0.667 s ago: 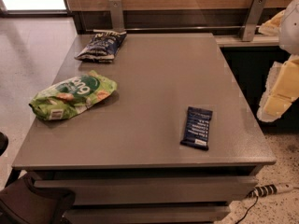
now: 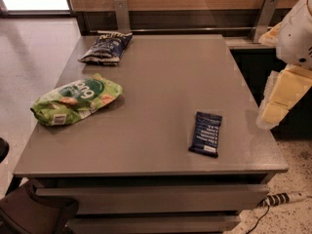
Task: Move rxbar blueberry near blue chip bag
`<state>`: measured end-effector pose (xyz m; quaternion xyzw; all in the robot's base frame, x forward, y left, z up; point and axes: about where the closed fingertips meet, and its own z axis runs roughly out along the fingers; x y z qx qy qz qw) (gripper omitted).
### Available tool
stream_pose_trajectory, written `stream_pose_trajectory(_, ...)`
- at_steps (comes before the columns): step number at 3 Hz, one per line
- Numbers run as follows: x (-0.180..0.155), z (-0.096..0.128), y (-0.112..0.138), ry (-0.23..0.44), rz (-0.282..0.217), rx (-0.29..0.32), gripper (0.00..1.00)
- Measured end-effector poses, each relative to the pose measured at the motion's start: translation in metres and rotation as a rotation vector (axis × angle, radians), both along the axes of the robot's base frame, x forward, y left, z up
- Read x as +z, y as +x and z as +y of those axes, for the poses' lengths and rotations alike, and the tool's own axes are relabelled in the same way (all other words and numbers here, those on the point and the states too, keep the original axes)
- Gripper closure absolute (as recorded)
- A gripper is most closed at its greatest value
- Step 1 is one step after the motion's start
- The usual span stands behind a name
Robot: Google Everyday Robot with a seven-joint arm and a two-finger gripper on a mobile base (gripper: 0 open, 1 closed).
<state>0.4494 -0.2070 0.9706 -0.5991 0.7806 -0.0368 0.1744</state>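
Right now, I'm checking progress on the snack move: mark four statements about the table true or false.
1. The rxbar blueberry lies near the table's front right. True.
2. The blue chip bag touches the bar. False: it lies at the far left corner, apart.
3. The green bag lies at the left edge. True.
4. The hand holds the bar. False: it hangs beyond the table's right edge, apart from it.

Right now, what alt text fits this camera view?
A flat dark-blue wrapped bar lies near the front right of a grey tabletop, far from a crinkled navy snack bag at the back left. A light-green bag lies at left; the robot's tool hangs beyond the right edge.
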Motion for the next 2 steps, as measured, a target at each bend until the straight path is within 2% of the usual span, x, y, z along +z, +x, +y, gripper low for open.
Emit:
stream_pose_trajectory(1,-0.036,0.005,0.013,0.065,0.035,0.013,0.00)
stream_pose_trajectory(2,-0.069,0.014,0.022,0.156,0.042,0.035,0.00)
